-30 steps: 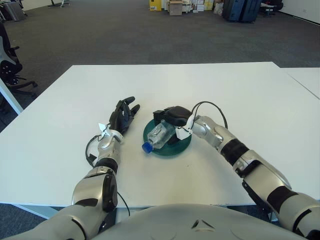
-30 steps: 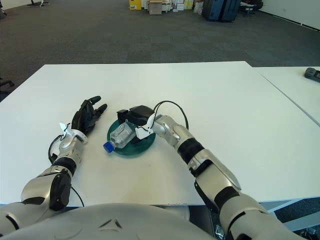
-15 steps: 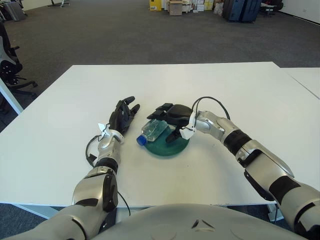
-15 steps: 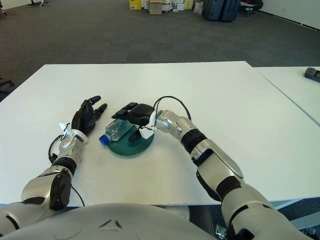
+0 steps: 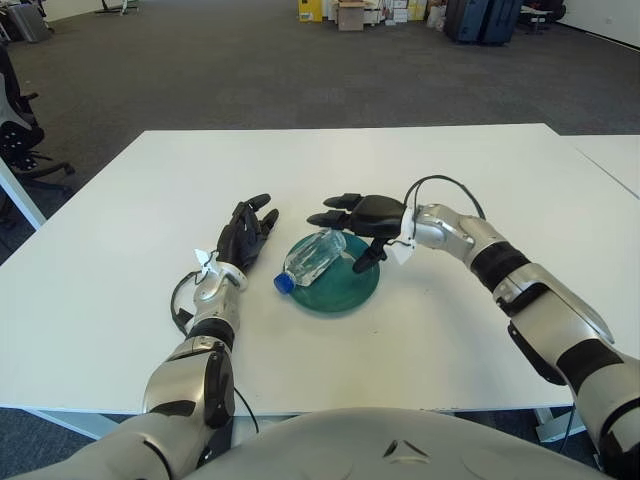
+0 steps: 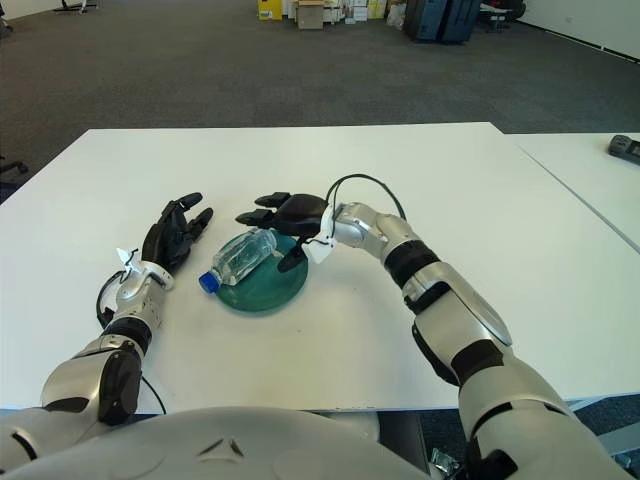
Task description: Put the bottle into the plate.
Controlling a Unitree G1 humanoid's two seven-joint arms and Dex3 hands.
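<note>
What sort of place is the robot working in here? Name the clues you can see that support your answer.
Probably a large open office or lab hall: grey carpet stretches far back, a wheeled office chair stands at the left edge, and boxes and cases are stacked along the far wall behind the white table.

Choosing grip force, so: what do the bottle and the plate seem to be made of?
Bottle: likely thin clear plastic, since the plate shows through it, with a blue cap. Plate: dark green, faintly glossy, plastic or glazed ceramic; cannot tell which. The right hand is open beside it.
</note>
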